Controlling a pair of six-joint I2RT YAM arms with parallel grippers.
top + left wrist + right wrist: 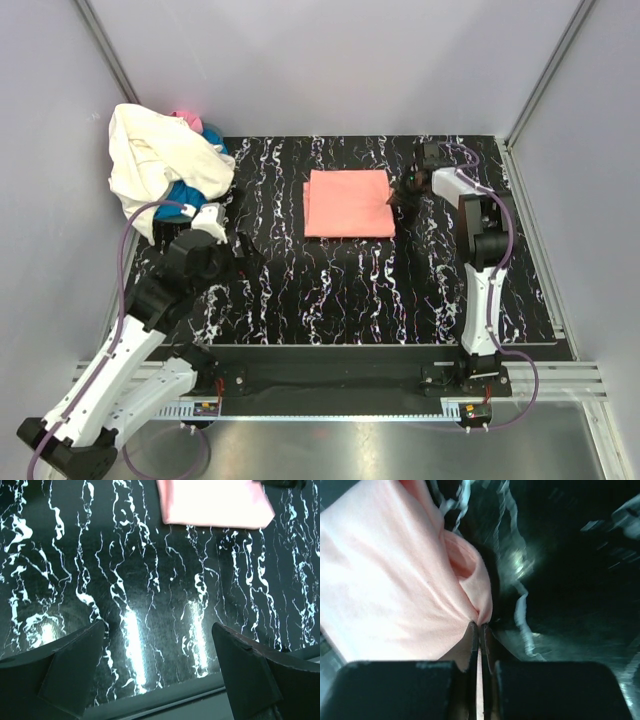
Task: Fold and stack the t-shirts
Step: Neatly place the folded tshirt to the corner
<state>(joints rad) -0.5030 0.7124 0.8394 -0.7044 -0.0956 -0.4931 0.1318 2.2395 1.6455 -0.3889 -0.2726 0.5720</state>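
The salmon-pink t-shirt (348, 203) lies folded into a flat rectangle in the middle of the dark marbled table (350, 300); its right edge is caught by the right gripper (480, 626), whose jaws are pressed together on a small pucker of the pink cloth; the rest of the shirt rests flat. The step in hand seems to be the handling of this first folded shirt, either a last fold or a shift to the stacking place; which of the two cannot be told. The next move calls for a low, steady pull so that the layers do not slide apart, since only a thin pinch of edge is held. The left gripper (157, 645) hovers over bare table at the near left, jaws wide apart, holding nothing; the pink shirt lies well beyond it. In the far left corner sits a crumpled heap: the cream-white shirt (150, 165) on top, the blue shirt (188, 193) beneath, a bit of hot pink (184, 118) behind; none folded yet.
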